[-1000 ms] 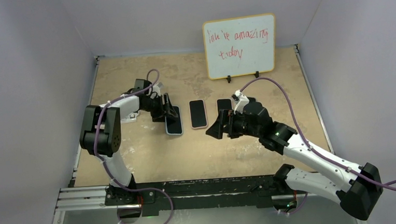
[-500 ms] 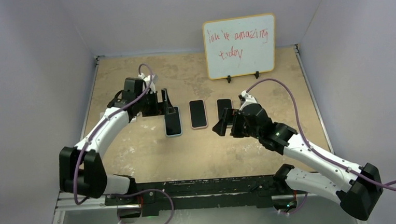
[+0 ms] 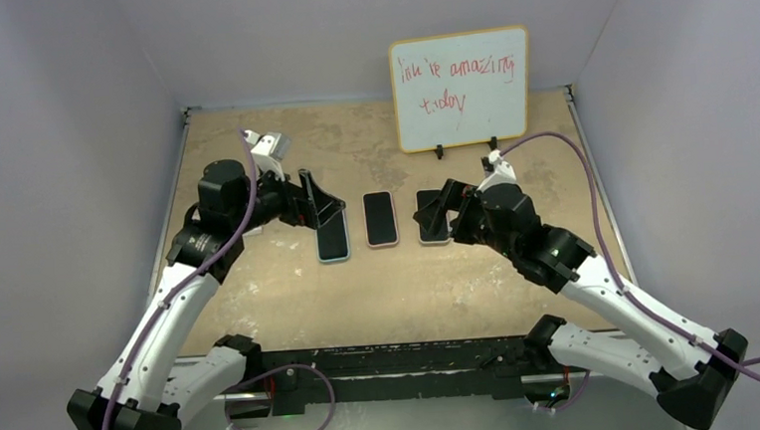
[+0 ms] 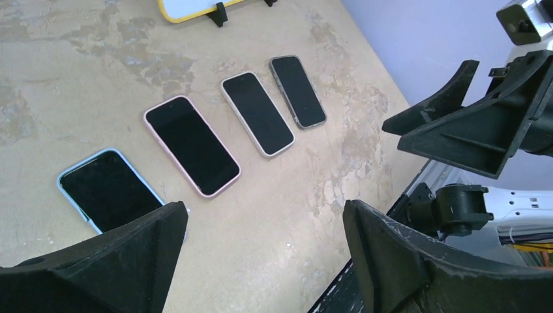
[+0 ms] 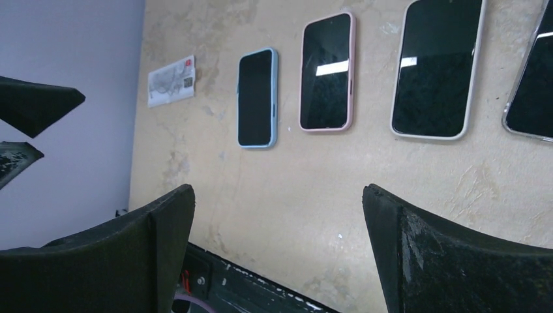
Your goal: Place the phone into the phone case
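Four phones lie face up in a row on the table. In the right wrist view their rims are blue (image 5: 257,98), pink (image 5: 327,72), cream (image 5: 437,68) and clear (image 5: 531,85). I cannot tell a bare phone or an empty case apart from them. My left gripper (image 3: 317,201) is open and empty, raised above the blue-rimmed phone (image 3: 333,236). My right gripper (image 3: 446,211) is open and empty over the cream-rimmed phone (image 3: 431,234) and hides part of it. In the wrist views both the left gripper (image 4: 261,208) and the right gripper (image 5: 279,190) hold nothing.
A whiteboard (image 3: 460,88) with red writing stands at the back right. A small paper card (image 5: 171,80) lies left of the blue-rimmed phone. The black rail (image 3: 365,360) runs along the near edge. Grey walls close in both sides.
The left arm has lifted and swung out, raising its gripper off the blue-rimmed phone. The right gripper has moved back and right, over the cream-rimmed phone. The phones have not moved.
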Controlling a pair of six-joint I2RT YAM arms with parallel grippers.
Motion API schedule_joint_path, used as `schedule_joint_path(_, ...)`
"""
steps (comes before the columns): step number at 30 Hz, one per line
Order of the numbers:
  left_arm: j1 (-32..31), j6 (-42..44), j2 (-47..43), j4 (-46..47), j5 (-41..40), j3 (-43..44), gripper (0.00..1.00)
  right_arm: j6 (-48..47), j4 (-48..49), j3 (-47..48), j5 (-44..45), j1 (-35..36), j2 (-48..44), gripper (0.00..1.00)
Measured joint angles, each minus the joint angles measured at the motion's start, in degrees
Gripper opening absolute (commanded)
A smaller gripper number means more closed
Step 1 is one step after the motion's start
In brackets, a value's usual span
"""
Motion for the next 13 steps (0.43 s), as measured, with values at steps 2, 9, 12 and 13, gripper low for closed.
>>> schedule_joint_path(2, 0.0, -0.59, -1.42, 0.92, 0.26, -0.66, 0.94, -0.07, -0.55, 0.61, 0.87, 0.0, -1.29, 0.99)
schedule_joint_path(9, 0.0, -2.19, -3.98, 1.77, 0.96, -4.7, 0.96, -0.2, -2.21, 0.66, 2.08, 0.0, -5.75, 0.99)
schedule_joint_path(12, 0.0, -3.15, -4.13, 2.01, 1.6, -6.21, 0.97, 0.0, -2.38, 0.66, 1.88, 0.0, -6.29, 0.99)
schedule_joint_path(13, 0.0, -3.43, -4.09, 2.03, 1.62, -6.47, 0.97, 0.04, -2.36, 0.61, 1.77, 0.0, -6.45, 0.99)
